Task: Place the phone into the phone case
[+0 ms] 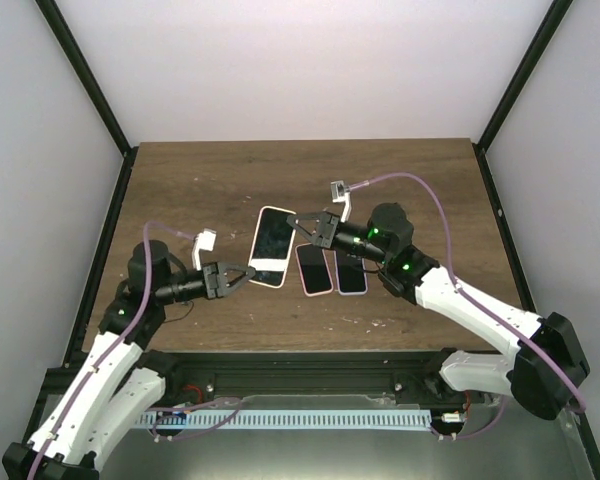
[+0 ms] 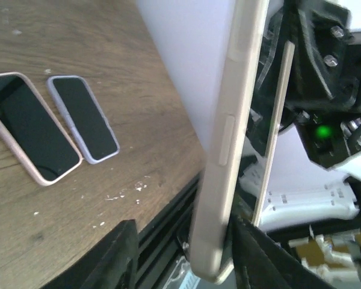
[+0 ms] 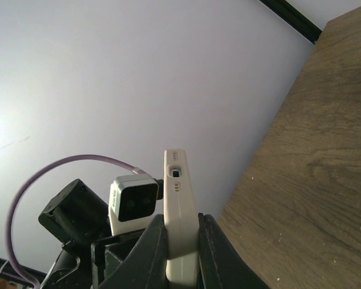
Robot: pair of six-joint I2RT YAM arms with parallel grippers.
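Observation:
A large phone with a dark screen (image 1: pixel 273 238) sits in a cream phone case (image 1: pixel 263 278) and is held off the table between both arms. My right gripper (image 1: pixel 298 228) is shut on the case's right long edge. In the right wrist view the case (image 3: pixel 180 192) stands edge-on between the pads (image 3: pixel 182 226), its port cutout on top. My left gripper (image 1: pixel 245 273) is at the case's near left corner. In the left wrist view the case wall (image 2: pixel 228 138) stands between the jaws (image 2: pixel 183 241), close to the right finger (image 2: pixel 259 256). The left finger (image 2: pixel 117 259) is well apart from it.
Two smaller phones lie face up on the wooden table (image 1: pixel 410 190), just right of the held one. One is in a pink case (image 1: pixel 315 268) (image 2: pixel 33 129), the other in a lilac case (image 1: pixel 352 272) (image 2: pixel 84 119). The table's front edge and black rail (image 2: pixel 162 241) run below the left gripper.

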